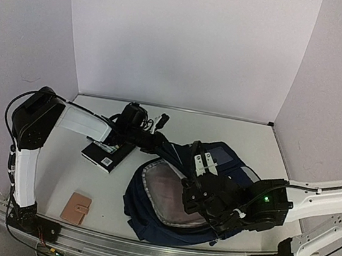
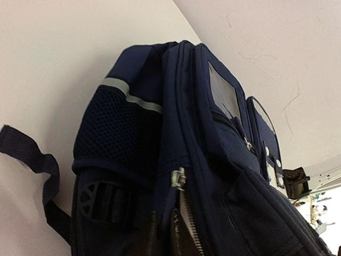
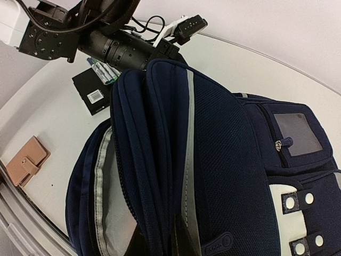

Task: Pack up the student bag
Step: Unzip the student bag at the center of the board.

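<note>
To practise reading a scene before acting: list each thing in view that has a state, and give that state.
student bag: lying down, main compartment unzipped, pale lining showing.
black notebook: closed, lying flat.
tan wallet: closed, lying flat.
right gripper: shut on the bag's opening edge.
left gripper: at the bag's zipper; open or shut cannot be told.

place: robot lab booth | evidence: plain white backdrop walls [image 1: 189, 41], aluminium mounting rail [image 1: 141, 251], white tabletop [image 1: 252, 139]
</note>
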{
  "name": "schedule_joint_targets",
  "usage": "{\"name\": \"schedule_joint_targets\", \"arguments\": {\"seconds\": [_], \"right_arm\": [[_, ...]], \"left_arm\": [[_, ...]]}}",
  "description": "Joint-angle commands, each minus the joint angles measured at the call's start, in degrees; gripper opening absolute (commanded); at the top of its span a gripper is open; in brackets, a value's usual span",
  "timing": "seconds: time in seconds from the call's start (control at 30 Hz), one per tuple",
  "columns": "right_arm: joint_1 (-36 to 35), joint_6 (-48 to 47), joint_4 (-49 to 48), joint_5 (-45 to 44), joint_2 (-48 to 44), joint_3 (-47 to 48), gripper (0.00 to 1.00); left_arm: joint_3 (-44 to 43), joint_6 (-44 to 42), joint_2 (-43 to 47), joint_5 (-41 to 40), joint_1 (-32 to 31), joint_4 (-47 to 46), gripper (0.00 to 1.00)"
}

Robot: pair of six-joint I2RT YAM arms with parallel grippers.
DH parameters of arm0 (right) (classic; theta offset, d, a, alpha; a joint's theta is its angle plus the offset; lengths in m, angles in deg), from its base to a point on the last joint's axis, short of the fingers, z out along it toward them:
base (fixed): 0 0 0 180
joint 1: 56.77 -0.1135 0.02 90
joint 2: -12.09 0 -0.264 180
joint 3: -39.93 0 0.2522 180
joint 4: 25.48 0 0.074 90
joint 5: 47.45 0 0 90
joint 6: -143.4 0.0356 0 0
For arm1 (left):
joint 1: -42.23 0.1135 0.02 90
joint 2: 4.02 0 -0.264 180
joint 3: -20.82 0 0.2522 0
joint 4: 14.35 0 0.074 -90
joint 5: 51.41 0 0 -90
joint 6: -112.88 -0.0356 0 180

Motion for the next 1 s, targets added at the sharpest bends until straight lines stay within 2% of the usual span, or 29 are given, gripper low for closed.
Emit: {"name": "schedule_joint_targets", "arguments": {"seconds": [0.0,0.07,0.13,0.23,0.33,0.5,0.7,0.83,0.97], "right_arm": [[-1.06,2.47,-6.42,-3.06,-3.74,0.89,0.00],[-1.01,3.65,-5.37,-5.05,-3.71,1.11,0.00],[-0.73,4.79,-4.03,-6.90,-3.49,1.47,0.00],[1.13,5.90,-2.79,-6.93,-2.92,2.07,0.00],[3.97,5.97,-2.19,-5.06,-2.28,2.58,0.00],[9.51,5.18,-1.88,-1.80,-1.54,2.82,0.00],[11.61,4.01,-1.88,-0.31,-1.46,3.37,0.00],[11.78,4.26,-1.89,0.49,-1.92,3.40,0.00],[11.80,4.86,-1.88,0.90,-2.52,3.16,0.00]], "left_arm": [[-1.88,0.76,1.81,-5.82,2.01,-0.07,0.33],[-0.26,0.91,4.91,-8.28,2.74,2.36,0.51],[1.98,0.33,9.00,-10.50,3.99,5.78,0.62],[6.09,-0.87,16.24,-13.22,6.85,12.11,0.74],[8.73,-2.90,22.37,-14.72,11.42,20.47,0.81],[11.86,-4.82,27.12,-9.91,24.29,28.90,0.84],[15.73,-2.93,24.51,3.64,38.53,24.23,0.85],[16.11,-2.71,21.24,7.38,42.05,21.24,0.84],[15.46,-3.83,18.16,7.65,43.69,20.91,0.84]]}}
